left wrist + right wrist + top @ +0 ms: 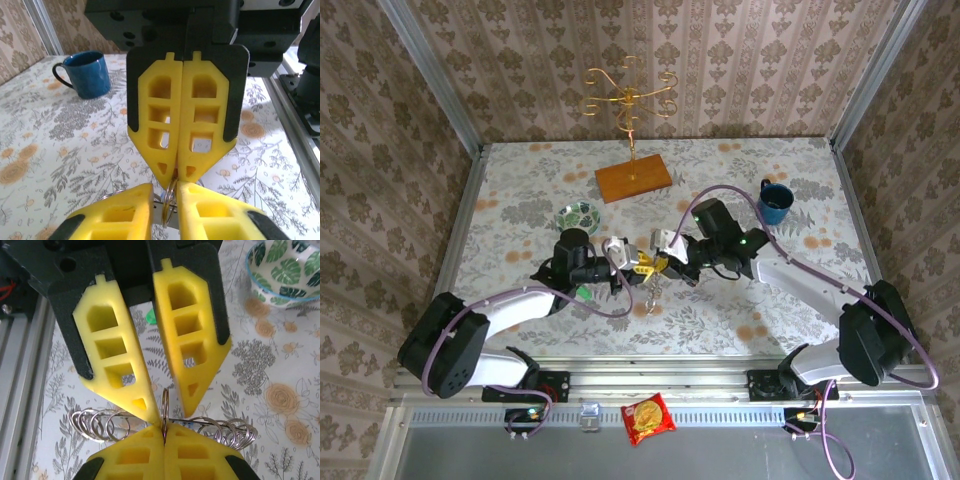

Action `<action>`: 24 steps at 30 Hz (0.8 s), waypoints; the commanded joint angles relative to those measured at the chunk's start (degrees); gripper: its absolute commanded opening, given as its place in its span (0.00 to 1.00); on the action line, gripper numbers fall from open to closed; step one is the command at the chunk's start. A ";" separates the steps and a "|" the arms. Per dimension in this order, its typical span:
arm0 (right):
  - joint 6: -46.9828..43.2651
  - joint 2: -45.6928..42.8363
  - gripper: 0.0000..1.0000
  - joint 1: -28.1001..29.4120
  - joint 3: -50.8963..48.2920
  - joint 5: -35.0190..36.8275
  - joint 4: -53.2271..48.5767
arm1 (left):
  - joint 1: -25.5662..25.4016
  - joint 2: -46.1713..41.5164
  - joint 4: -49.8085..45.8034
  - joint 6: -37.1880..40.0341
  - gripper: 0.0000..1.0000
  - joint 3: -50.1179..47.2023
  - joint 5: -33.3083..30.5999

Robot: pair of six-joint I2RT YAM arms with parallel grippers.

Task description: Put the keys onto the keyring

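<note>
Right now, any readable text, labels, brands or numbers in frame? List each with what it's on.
No text here is readable.
Print on the red snack packet, lying on the grey metal panel by the arm bases: too small to read.
The dark blue ceramic mug and the green leaf-patterned bowl: no lettering visible.

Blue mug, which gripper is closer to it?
Right. The right gripper, shut on the keyring, lies between the blue mug and the left gripper, which sits on the bowl side.

Keyring (163, 402), thin bright metal, is standing upright, edge-on, linked rings (100, 422) trailing either side; green-headed key (150, 315) is lying apart.
</note>
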 commanded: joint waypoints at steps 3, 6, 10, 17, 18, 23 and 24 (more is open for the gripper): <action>-4.18 0.64 0.00 2.66 4.52 0.41 -4.65 | -1.09 -0.70 -8.75 5.59 0.06 2.77 -0.76; -0.33 -0.61 0.05 1.56 2.99 0.54 -1.55 | -1.07 -1.30 -8.77 5.74 0.00 2.45 -0.74; 5.04 -3.46 0.25 -0.93 -2.34 -0.43 4.01 | -1.00 -2.08 -6.19 5.38 0.00 1.02 -0.48; 9.25 -3.63 0.24 -1.17 -6.46 -1.10 8.41 | -0.87 -2.18 -2.21 4.16 0.00 -0.51 0.09; 9.64 -3.58 0.23 -1.17 -6.68 -1.32 8.96 | -0.91 -2.18 -2.08 4.06 0.00 -0.56 0.06; 9.60 -2.86 0.10 -1.17 -6.52 -1.66 8.68 | -0.91 -2.26 -1.55 3.90 0.00 -0.67 -0.01; 9.53 -2.94 0.06 -1.17 -6.45 -1.59 8.66 | -0.91 -2.22 -1.38 3.75 0.00 -0.71 -0.04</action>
